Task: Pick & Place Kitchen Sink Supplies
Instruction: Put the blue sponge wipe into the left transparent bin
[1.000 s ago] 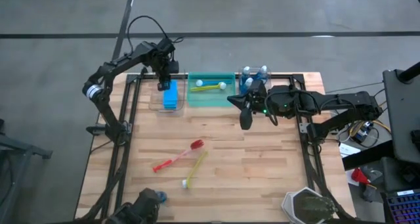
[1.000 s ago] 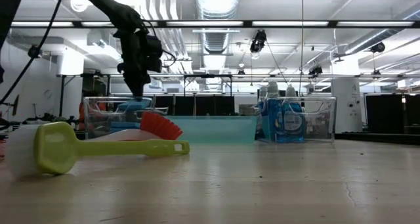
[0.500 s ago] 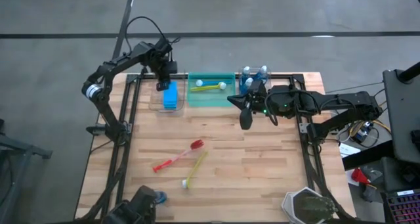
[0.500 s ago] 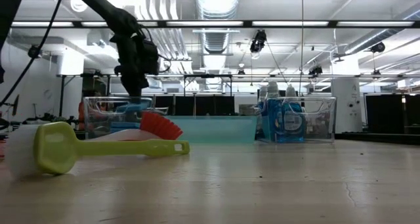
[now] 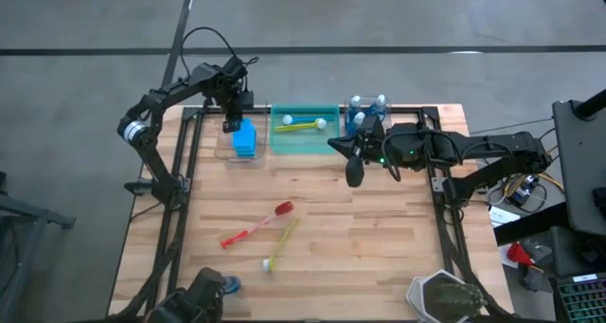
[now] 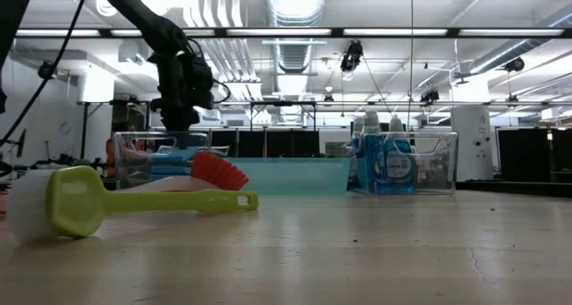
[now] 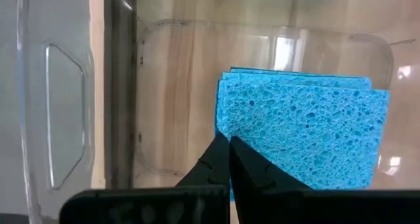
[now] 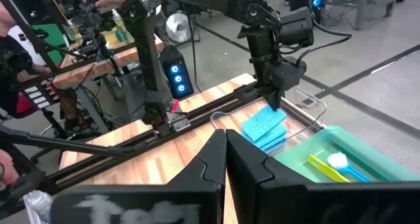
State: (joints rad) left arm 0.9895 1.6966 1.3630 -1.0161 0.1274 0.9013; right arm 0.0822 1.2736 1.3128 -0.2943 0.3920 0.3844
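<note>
Just past the closed jaws, the stacked flat blue sponges (image 7: 302, 129) are partly hidden behind the dark fingertips (image 7: 226, 159).

Left pincer (image 5: 230, 124) closed, over clear bin (image 5: 223, 149), blue sponges (image 5: 246, 138) just beside. Right pincer (image 5: 353, 176) closed mid-bench (image 5: 379, 238); red brush (image 5: 256, 226), yellow brush (image 5: 282, 244) well apart from it.

Apart from a handwritten white "Test" on the right gripper, no text, label, brand, number or sign can be read anywhere in these views. The bottles of blue liquid (image 6: 382, 165) carry labels, but their print is too small to make out.
</note>
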